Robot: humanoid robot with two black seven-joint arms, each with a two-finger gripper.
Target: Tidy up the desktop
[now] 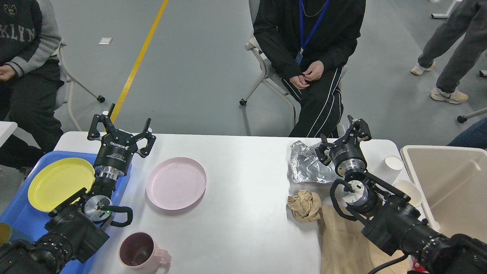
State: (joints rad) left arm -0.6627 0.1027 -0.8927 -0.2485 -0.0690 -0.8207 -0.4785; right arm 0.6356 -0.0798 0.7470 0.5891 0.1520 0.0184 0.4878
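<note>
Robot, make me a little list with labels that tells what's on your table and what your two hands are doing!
Table: white desktop
Dishes: pink plate, pink mug
Trash: silver foil, crumpled brown paper, flat brown bag, two paper cups
Left side: blue tray holding a yellow plate
Right side: beige bin
Left gripper: open, holding nothing, above the tray's far corner
Right gripper: by the foil; open or shut unclear
</note>
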